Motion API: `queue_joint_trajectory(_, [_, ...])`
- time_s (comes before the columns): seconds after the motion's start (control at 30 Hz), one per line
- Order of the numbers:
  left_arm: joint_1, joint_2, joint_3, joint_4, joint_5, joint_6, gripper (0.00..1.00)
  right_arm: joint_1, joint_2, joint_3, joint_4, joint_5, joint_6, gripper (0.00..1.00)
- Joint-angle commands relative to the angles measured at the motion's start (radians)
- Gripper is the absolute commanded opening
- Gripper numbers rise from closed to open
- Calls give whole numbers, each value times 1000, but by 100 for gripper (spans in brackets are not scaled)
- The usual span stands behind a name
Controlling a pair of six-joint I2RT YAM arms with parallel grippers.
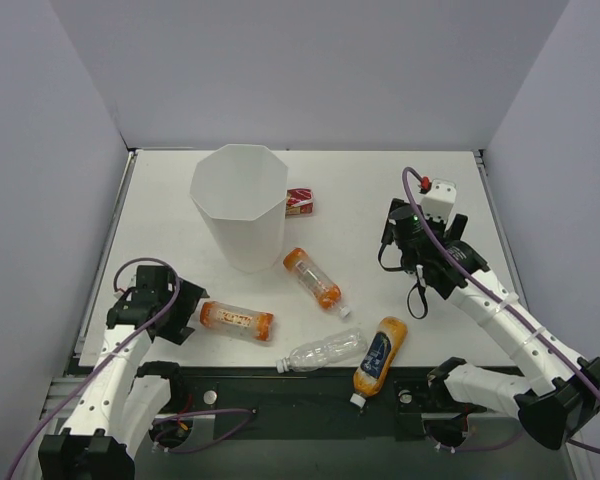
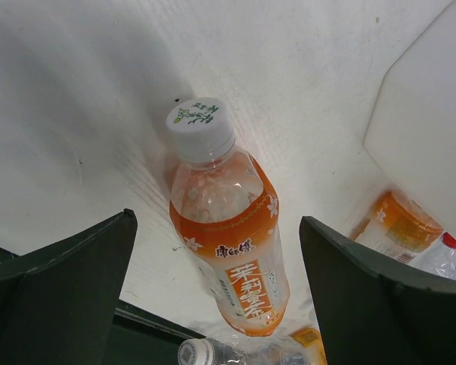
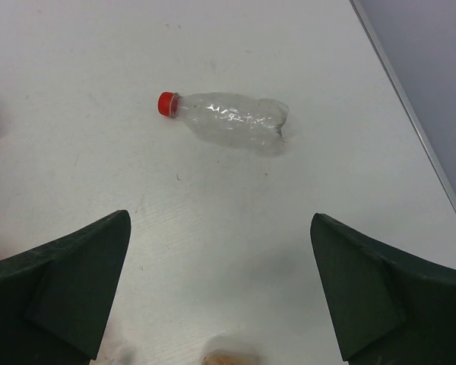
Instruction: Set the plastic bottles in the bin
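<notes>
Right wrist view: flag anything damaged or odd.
The clear red-capped bottle lies on its side on the table, and its base end is crumpled and dented. It looks empty, and nothing appears spilled around it.

The orange-labelled bottle (image 2: 228, 251) carries Chinese print — 康师傅 above 茉莉蜜茶; green characters on its cap (image 2: 200, 122) are illegible.
</notes>
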Motion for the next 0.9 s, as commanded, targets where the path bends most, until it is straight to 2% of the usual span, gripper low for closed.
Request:
queue_joint_trajectory(0.0, [-1,-4,-29,46,1,-59,100,1,-41,-15,19,13,-6,99])
queue_joint_trajectory(0.17, [-3,-13,-85,147,1,-94,100,-1,-39,-7,15,5,-20,99])
queue_joint_trajectory(0.47, [-3,16,-133,178,1,-117,100,-2,-22,10,-8,28,-1,99])
queue_joint_trajectory(0.5, [-3,16,-135,183,-25,-115,92,-1,-19,9,-10,22,-1,99])
queue_joint_trajectory(0.7, [-3,-1,-112,171,-36,-102,69,-1,-19,0,-30,38,22,98])
queue_joint_trajectory(0.8, [0,-37,-22,70,-88,-76,60,-2,-18,-7,-34,51,34,98])
queue_joint_trajectory(0.87, [6,-60,74,-19,-134,-39,50,-2,-13,-6,-45,58,39,98])
